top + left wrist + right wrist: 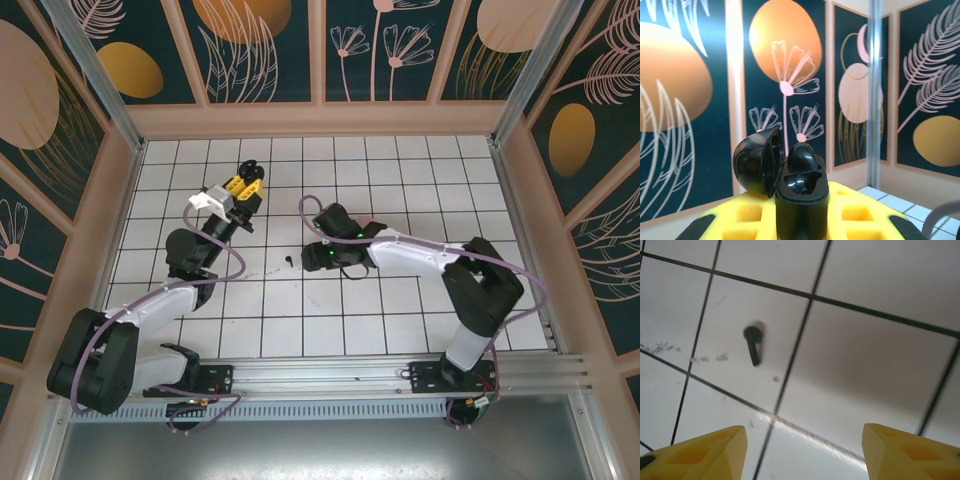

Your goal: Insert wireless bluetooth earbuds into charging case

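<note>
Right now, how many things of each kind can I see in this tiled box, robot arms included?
Earbud: 1, black, lying on the table.
Charging case: 1, black, lid open, clamped in the left gripper.
Robot arms: 2, the left arm and the right arm.
Total: 4.
</note>
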Available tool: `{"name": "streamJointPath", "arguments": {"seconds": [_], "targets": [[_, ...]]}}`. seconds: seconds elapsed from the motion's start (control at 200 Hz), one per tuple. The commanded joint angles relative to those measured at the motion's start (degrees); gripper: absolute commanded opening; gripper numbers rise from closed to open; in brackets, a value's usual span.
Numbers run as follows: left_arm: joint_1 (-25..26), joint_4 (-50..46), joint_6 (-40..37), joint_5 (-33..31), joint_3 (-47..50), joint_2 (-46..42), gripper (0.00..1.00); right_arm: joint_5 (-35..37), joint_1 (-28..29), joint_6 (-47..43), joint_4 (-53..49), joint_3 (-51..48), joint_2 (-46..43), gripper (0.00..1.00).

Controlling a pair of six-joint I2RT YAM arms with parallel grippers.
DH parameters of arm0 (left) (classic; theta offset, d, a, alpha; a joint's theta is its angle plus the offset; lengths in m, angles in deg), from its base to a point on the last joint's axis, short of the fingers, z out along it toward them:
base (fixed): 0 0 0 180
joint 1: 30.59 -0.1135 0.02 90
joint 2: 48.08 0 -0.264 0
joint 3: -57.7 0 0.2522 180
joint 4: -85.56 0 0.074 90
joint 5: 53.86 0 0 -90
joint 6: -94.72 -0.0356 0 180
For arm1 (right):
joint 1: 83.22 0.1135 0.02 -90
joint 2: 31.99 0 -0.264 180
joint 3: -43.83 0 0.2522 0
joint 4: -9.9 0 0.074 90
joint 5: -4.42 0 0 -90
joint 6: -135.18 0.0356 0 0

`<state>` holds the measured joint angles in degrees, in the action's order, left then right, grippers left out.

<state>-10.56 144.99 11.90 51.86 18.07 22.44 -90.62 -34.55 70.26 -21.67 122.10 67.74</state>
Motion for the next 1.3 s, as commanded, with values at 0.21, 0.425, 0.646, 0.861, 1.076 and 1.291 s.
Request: {"name": "streamJointPath", "arguments": {"seconds": [0.21, 0.425, 0.646, 0.861, 1.076, 1.291], "targets": [[-3.78, 3.76, 3.18, -5.21, 0.9, -2.36, 0.0, 3.59, 3.3, -3.74, -3.35, 13.79, 12.49, 0.6], [-6.14, 4.06, 4.42, -5.95, 1.26, -2.66, 0.0, 7.27, 4.77, -5.03, -8.35, 21.07, 18.84, 0.58], [-6.87, 4.23, 4.51, -5.82, 1.39, -2.59, 0.0, 8.28, 5.87, -5.31, -10.14, 24.54, 22.18, 0.56], [-7.05, 4.42, 4.64, -5.69, 1.39, -2.58, 0.0, 8.64, 6.29, -5.46, -10.53, 25.88, 23.92, 0.51], [-7.05, 4.77, 4.89, -5.53, 1.6, -2.42, 0.0, 8.99, 6.36, -5.48, -10.91, 26.8, 24.99, 0.47], [-7.02, 5.21, 5.12, -5.35, 1.79, -2.36, 0.0, 10.51, 7.21, -5.57, -11.79, 27.76, 26.11, 0.43]]}}
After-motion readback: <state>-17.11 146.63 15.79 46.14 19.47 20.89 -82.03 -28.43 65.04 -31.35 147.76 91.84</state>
